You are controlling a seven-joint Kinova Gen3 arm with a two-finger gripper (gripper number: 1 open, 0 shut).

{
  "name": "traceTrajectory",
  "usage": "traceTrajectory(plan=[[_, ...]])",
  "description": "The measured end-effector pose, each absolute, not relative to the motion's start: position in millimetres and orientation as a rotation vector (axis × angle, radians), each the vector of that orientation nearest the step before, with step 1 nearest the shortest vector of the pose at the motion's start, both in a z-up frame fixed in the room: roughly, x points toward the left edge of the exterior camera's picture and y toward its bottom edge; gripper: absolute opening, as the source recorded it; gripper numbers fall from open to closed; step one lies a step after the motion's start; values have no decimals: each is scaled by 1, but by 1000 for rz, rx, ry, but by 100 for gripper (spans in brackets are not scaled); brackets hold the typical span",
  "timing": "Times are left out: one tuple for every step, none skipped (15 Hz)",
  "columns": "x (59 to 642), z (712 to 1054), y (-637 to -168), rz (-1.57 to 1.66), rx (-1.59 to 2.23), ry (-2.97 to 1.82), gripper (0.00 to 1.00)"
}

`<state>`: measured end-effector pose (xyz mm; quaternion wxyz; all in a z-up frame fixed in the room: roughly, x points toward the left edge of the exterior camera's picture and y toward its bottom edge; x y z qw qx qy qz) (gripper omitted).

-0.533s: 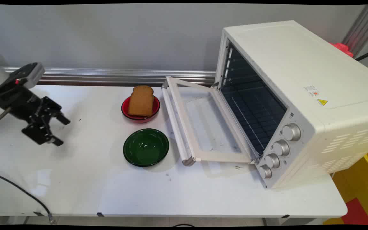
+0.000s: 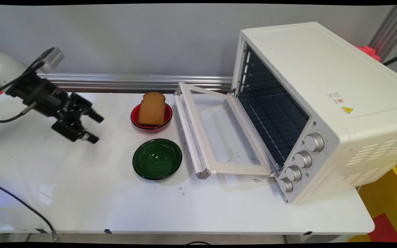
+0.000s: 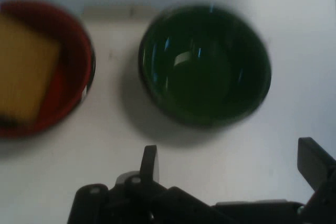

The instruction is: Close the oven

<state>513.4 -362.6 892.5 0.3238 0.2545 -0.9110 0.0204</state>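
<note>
White table (image 2: 81, 193) bears glossy, empty green bowl (image 2: 157, 158).

Main view bright and even, soft shadows under the green bowl (image 2: 157, 158) and the oven door (image 2: 219, 132), pale glare on the worktop (image 2: 81, 193) at near left, hand view blurred, small highlights inside the bowl

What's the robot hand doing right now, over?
Gripper open, empty, above the table, left of the bowls. Toast in red bowl; green bowl empty. Nothing between gripper and bowls.
</note>
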Motion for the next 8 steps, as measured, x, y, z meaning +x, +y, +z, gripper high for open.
traceTrajectory(plan=[[509, 895, -365, 55, 662, -2366, 100], [505, 897, -367, 60, 655, -2344, 100], [500, 899, -368, 65, 646, -2319, 100], [498, 900, -370, 69, 641, -2305, 100], [495, 901, -371, 77, 634, -2290, 100], [492, 902, -373, 92, 628, -2281, 100], [490, 902, -374, 106, 624, -2275, 100], [489, 902, -375, 117, 622, -2272, 100]])
